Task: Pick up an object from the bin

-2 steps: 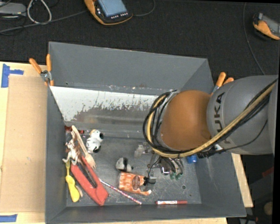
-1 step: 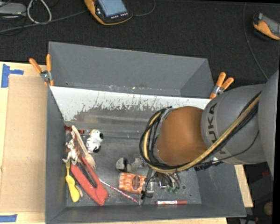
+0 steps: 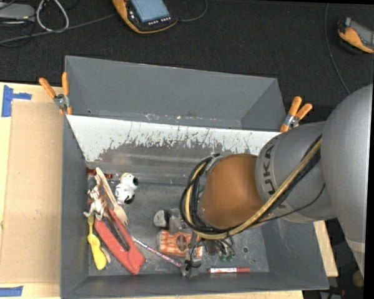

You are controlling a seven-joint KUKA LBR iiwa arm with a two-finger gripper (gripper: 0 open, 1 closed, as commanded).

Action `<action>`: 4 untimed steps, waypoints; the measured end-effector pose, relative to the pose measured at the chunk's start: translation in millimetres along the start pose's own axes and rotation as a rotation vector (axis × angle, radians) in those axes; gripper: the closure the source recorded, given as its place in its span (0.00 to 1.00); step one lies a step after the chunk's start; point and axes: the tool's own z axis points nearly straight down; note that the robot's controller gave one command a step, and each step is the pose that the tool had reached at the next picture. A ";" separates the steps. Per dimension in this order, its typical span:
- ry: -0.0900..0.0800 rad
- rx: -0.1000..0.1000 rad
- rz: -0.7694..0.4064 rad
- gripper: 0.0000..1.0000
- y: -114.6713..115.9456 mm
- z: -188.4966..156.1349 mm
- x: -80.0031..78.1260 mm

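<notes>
Robot arm [image 3: 336, 166] was cut off by the edge at three o'clock, orange wrist cover [image 3: 228, 192] hid the middle of the bin [image 3: 176, 108] floor, orange patterned packet [image 3: 171, 242] at six o'clock lay partly beneath it, print too small to read

On my feed, well left of the claw [image 3: 190, 266], I see a flat red tool [image 3: 124, 247] with a yellow utensil [image 3: 97, 250] just beside it. A black-and-white toy animal [image 3: 127, 188] lies up-left. A red pen [image 3: 229, 270] lies just right. Far above sits an orange-edged handheld screen [image 3: 144, 11].
</notes>
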 end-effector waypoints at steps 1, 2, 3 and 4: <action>0.011 -0.001 0.022 1.00 3.5 -0.8 15.9; 0.011 -0.001 0.023 1.00 3.4 -0.8 15.9; 0.016 -0.002 0.023 1.00 3.9 -25.0 17.5; 0.017 -0.002 0.023 1.00 4.2 -50.0 17.2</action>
